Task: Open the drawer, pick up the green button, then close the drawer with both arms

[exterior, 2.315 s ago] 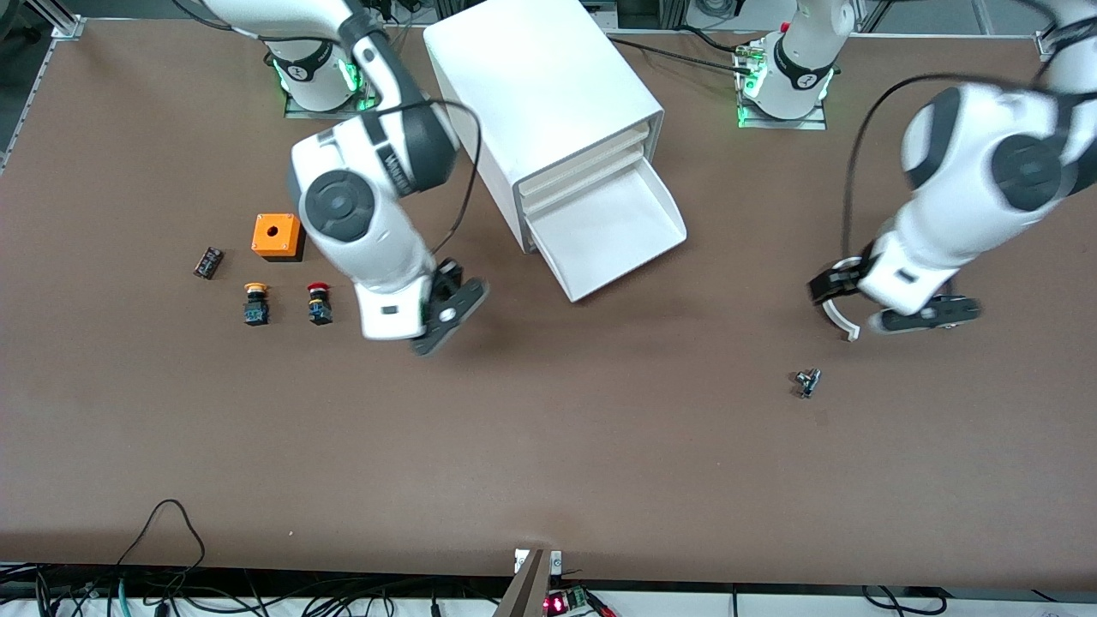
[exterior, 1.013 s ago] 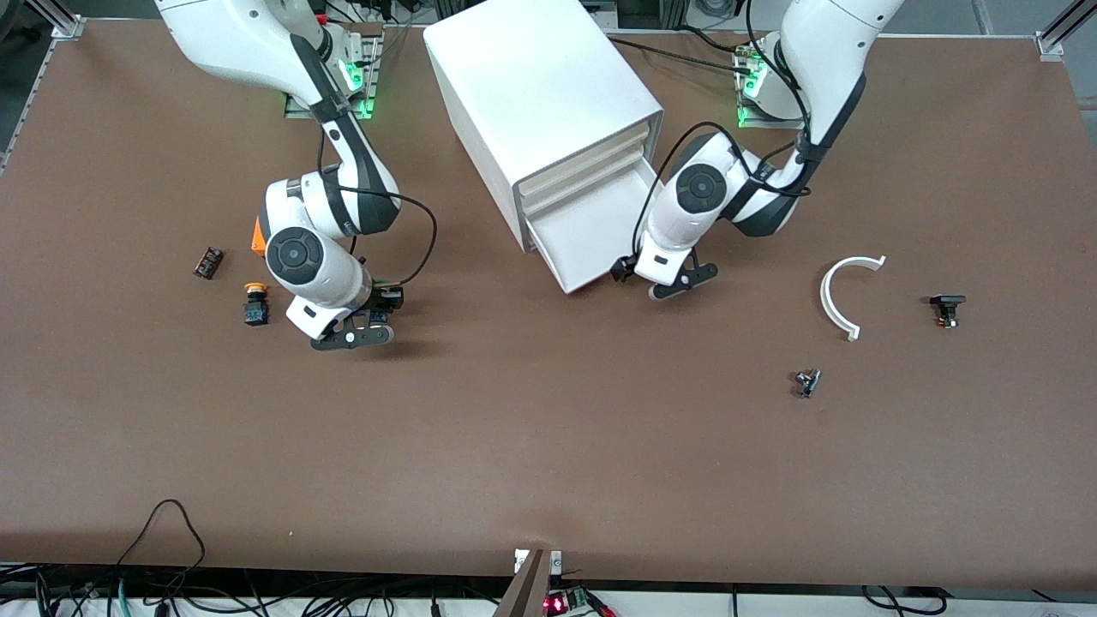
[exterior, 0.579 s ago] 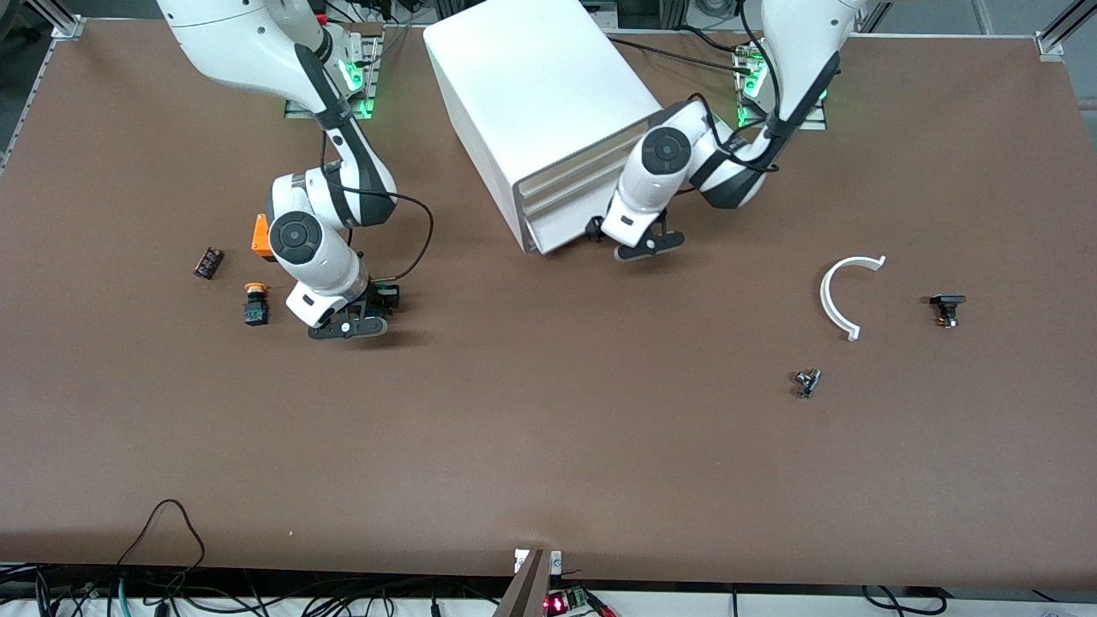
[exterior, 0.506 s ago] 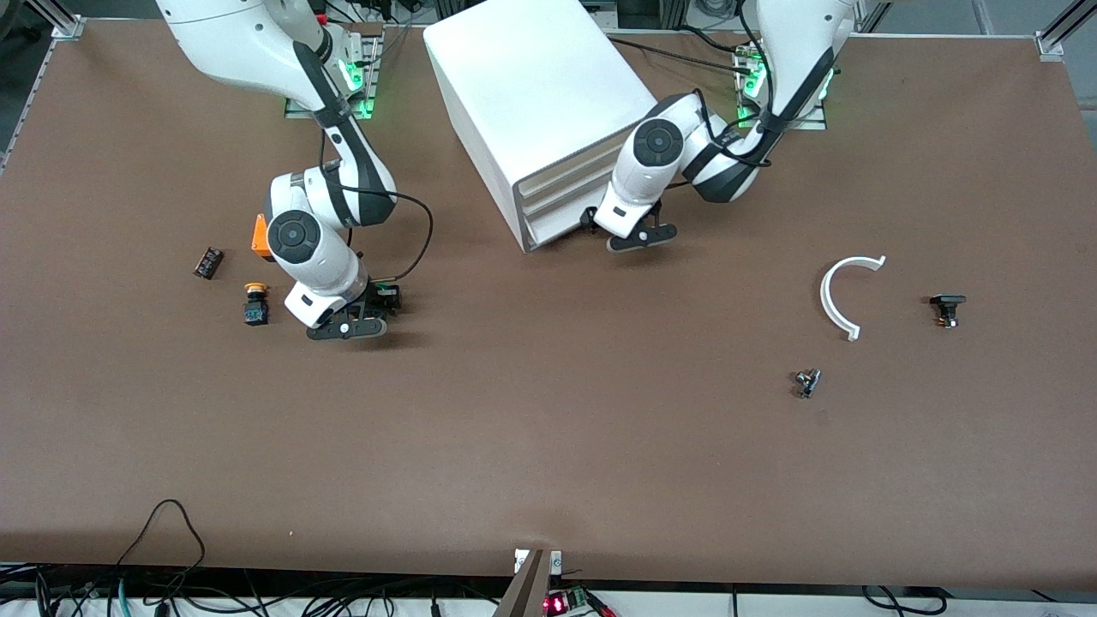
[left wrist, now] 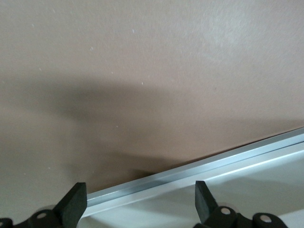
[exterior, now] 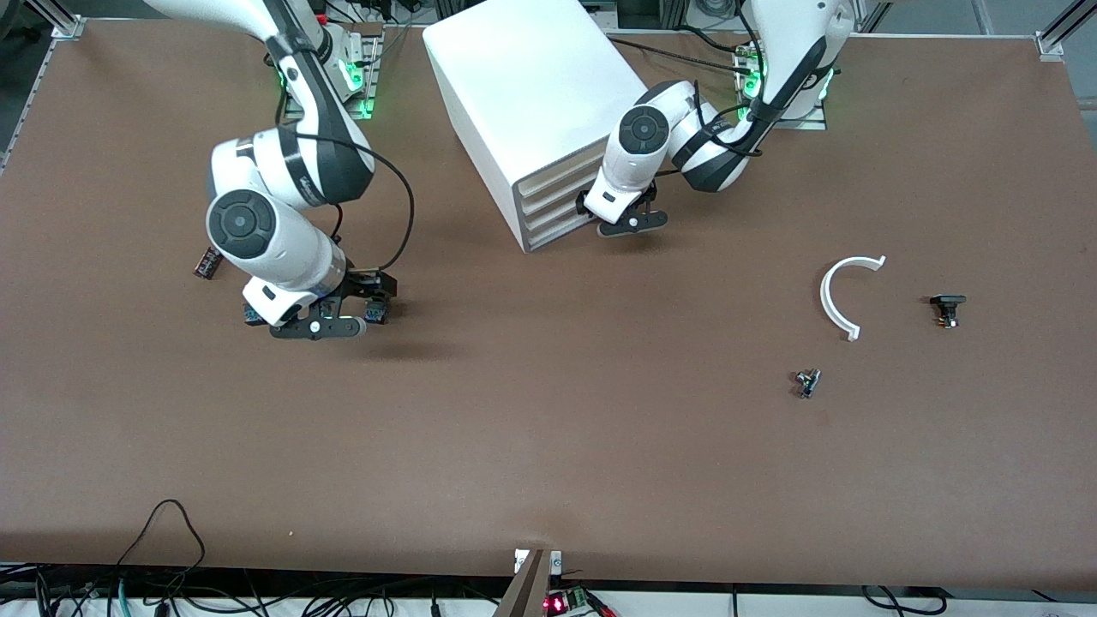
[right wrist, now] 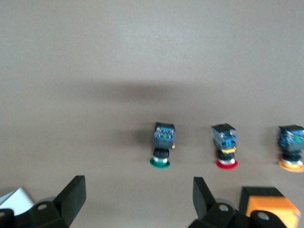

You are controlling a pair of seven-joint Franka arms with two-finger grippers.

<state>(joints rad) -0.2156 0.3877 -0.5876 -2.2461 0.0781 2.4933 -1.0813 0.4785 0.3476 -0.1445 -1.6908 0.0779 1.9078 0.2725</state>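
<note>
The white cabinet (exterior: 531, 94) stands at the robots' edge of the table, and its lowest drawer (exterior: 559, 233) is pushed in flush. My left gripper (exterior: 628, 223) is open at the drawer's front, with the drawer's edge (left wrist: 199, 171) between its fingers. The green-capped button (right wrist: 162, 144) stands on the table beside the red-capped button (right wrist: 225, 146) and the yellow-capped button (right wrist: 290, 151). My right gripper (exterior: 314, 327) hangs open and empty above this row. In the front view the green button (exterior: 374, 311) shows just beside the right hand.
An orange box (right wrist: 266, 204) sits by the buttons, and a small dark part (exterior: 208, 261) lies toward the right arm's end. A white curved piece (exterior: 844, 296) and two small black parts (exterior: 945, 308) (exterior: 806, 382) lie toward the left arm's end.
The left gripper has pushed the open drawer fully into the cabinet. The right gripper has opened and shifted toward its own end of the table, leaving the green button standing.
</note>
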